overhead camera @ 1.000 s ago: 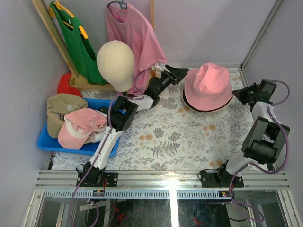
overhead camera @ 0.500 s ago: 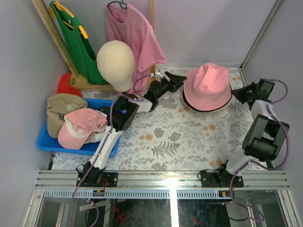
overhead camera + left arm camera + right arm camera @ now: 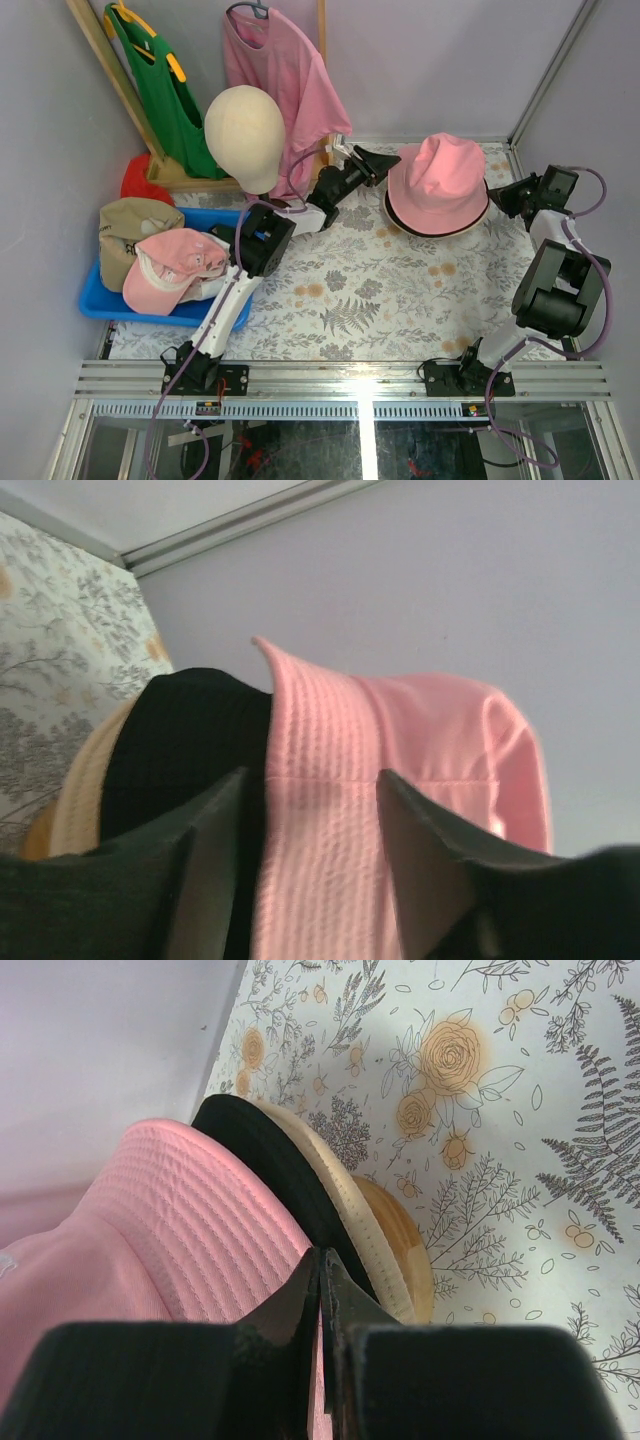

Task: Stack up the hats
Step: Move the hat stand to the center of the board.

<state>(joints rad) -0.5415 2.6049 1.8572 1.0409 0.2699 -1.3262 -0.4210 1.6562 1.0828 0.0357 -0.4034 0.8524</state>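
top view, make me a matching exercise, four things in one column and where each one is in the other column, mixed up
Things
1. pink fabric bucket hat
2. pink fabric cap
3. tan fabric cap
4. smooth beige mannequin head

Places
a. left end of the blue plastic tray, partly under another cap
b. in front of the hanging pink shirt
c. over a black fabric hat brim on the floral table
d. in the tray, lying over another cap

Pairs: 1-c, 2-d, 3-a, 4-b
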